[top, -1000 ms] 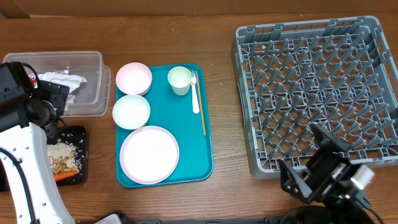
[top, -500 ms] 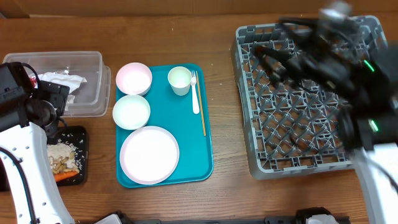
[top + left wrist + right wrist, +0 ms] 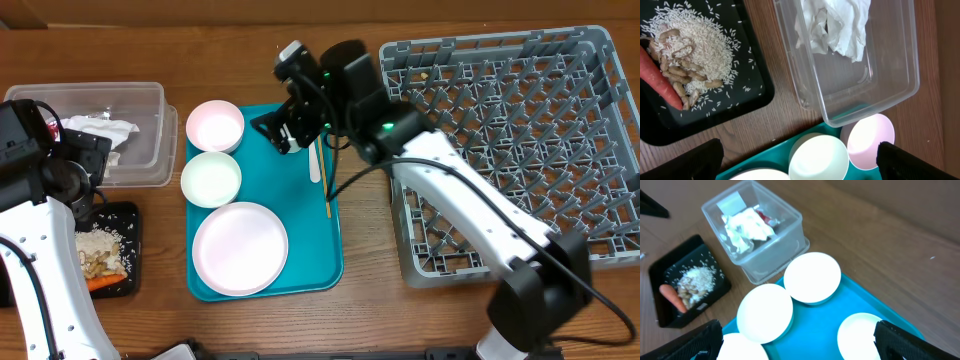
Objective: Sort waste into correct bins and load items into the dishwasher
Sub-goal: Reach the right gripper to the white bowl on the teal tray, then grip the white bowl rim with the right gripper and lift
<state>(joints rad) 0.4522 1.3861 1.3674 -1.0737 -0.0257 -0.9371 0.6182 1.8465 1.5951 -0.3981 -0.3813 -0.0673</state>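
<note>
Sorting is looking partly done, with napkins [image 3: 100,130] lying in the clear tub [image 3: 150,140] and scraps [image 3: 100,248] with carrot [image 3: 103,283] in the black tray [image 3: 133,222], but plate [image 3: 240,248], bowls [image 3: 211,178], cup [image 3: 857,336] and fork [image 3: 315,165] are waiting on the teal tray [image 3: 310,235], not in the rack [image 3: 510,150], the right hand [image 3: 275,135] hovering wide above the cup and the left hand [image 3: 797,150] gaping wide too.

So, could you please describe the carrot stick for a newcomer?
Find the clear tub at the far left; the black tray sits below it, seen from overhead. The carrot stick lies at that tray's lower edge, the only orange thing beside pale rice.
</note>
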